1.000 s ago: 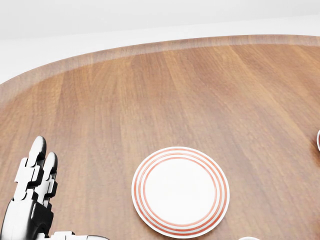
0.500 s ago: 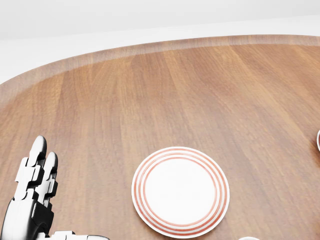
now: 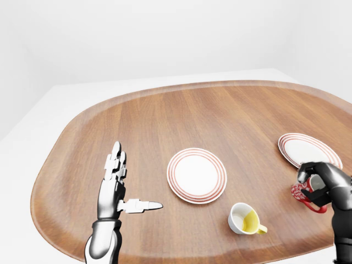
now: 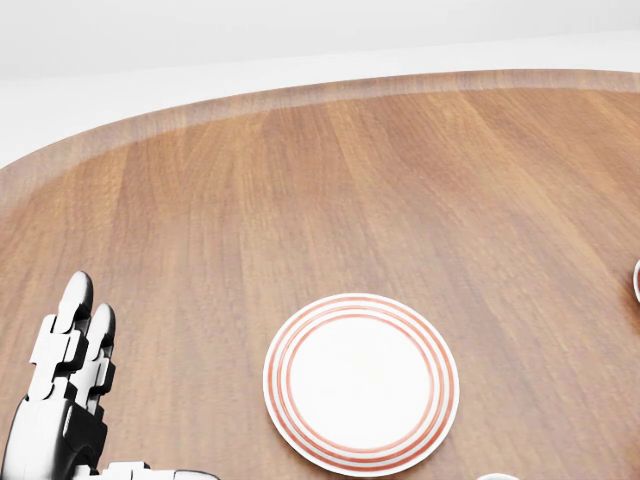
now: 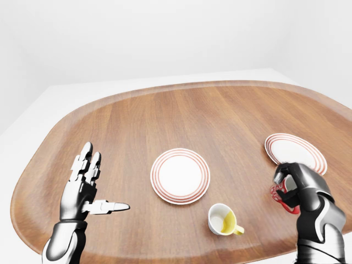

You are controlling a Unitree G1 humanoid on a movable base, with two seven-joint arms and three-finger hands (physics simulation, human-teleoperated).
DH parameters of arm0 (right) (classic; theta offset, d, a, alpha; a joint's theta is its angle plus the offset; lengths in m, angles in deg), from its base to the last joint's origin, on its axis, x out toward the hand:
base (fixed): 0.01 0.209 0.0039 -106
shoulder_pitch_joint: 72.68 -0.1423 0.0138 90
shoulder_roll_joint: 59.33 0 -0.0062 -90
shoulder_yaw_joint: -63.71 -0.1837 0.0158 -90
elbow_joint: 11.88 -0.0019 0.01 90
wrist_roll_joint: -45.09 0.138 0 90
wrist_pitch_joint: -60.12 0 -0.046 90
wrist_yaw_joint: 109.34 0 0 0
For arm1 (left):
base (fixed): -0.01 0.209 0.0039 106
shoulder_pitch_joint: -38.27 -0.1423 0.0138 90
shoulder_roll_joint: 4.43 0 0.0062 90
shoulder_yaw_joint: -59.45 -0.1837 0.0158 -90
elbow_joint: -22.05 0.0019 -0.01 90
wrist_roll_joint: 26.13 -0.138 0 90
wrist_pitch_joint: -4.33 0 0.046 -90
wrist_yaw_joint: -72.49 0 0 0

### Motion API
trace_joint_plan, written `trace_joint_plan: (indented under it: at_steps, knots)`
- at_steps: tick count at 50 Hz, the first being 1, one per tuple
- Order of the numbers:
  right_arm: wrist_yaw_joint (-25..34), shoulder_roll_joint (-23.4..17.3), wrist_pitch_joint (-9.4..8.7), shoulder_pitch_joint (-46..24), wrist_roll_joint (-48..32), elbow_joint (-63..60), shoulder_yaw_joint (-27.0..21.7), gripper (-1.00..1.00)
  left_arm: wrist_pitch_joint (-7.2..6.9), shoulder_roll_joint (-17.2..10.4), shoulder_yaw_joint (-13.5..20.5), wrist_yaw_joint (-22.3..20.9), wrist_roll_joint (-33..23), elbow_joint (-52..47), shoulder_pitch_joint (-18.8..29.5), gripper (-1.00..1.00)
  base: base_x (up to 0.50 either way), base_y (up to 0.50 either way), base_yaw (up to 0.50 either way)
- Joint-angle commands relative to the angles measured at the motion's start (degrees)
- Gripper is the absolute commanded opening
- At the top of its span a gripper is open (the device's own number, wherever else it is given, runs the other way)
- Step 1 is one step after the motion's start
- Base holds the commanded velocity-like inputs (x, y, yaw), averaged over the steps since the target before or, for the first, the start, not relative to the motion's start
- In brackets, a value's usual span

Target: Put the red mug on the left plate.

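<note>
The right hand (image 5: 297, 184) is gripping the red mug (image 5: 281, 198) with closed fingers, near the right plate (image 5: 292, 152). The left hand (image 3: 115, 187) is hovering open-fingered beside the left plate (image 3: 196, 175) on the surface (image 3: 220, 115).

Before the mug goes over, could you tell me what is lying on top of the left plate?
Nothing lies on the left plate; its white centre and red rings show bare. The table under it is hidden. The right hand holds the red mug far right.
</note>
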Motion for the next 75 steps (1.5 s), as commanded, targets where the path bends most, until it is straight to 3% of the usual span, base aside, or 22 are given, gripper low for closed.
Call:
trace_joint_plan:
  at_steps: [1, 6, 11, 15, 19, 29, 40, 54, 60, 75]
  knots:
    - [-18.72, -6.17, -0.02, -25.58, 2.41, 5.35, 12.12, -1.0, -0.07, 0.0, 0.07, -0.01, 0.04, 0.18, 0.15, 1.0, 0.0, 0.0, 0.0]
    - [-25.3, -4.14, -0.02, -40.06, 2.79, 14.97, 20.35, -1.0, -0.06, -0.03, 0.23, -0.12, 0.19, 0.22, 0.15, 1.0, 0.0, 0.0, 0.0]
    - [-32.33, 1.66, -0.02, -57.37, 0.41, 38.0, 28.42, -1.0, 0.02, 0.05, 0.43, -0.22, 0.19, 0.06, -0.01, 1.0, 0.0, 0.0, 0.0]
    - [-37.88, 6.95, -0.02, -66.06, 0.72, 51.56, 30.89, -1.0, -0.15, 0.04, 0.54, -0.17, 0.11, 0.44, 0.41, 1.0, 0.0, 0.0, 0.0]
    - [-40.09, 11.26, -0.02, -69.78, 1.43, 59.15, 32.46, -1.0, -0.05, 0.05, 0.73, -0.32, 0.32, 0.43, 0.34, 1.0, 0.0, 0.0, 0.0]
    - [-38.75, 21.59, -0.02, -67.67, -3.83, 64.28, 36.11, -1.0, 0.25, 0.15, 1.16, -0.63, 0.73, 0.53, 0.22, 1.0, 0.0, 0.0, 0.0]
    - [-36.63, 28.67, -0.02, -60.93, -13.03, 66.46, 37.23, -1.0, 0.24, 0.18, 1.44, -1.09, 0.95, 0.95, 0.58, 1.0, 0.0, 0.0, 0.0]
    - [-35.14, 32.67, -0.02, -55.09, -19.9, 67.59, 34.87, -1.0, -0.35, 0.17, 1.53, -0.6, 0.81, 2.04, 1.86, 1.0, 0.0, 0.0, 0.0]
    - [-33.85, 34.49, -0.02, -54.19, -19.34, 67.73, 31.95, -1.0, -0.27, 0.0, 1.19, -0.48, 0.51, 2.48, 2.15, 1.0, 0.0, 0.0, 0.0]
    - [-31.29, 34.95, -0.02, -50.86, -20.45, 67.92, 30.07, -1.0, 0.2, 0.06, 1.38, -0.63, 0.85, 2.51, 1.76, 1.0, 0.0, 0.0, 0.0]
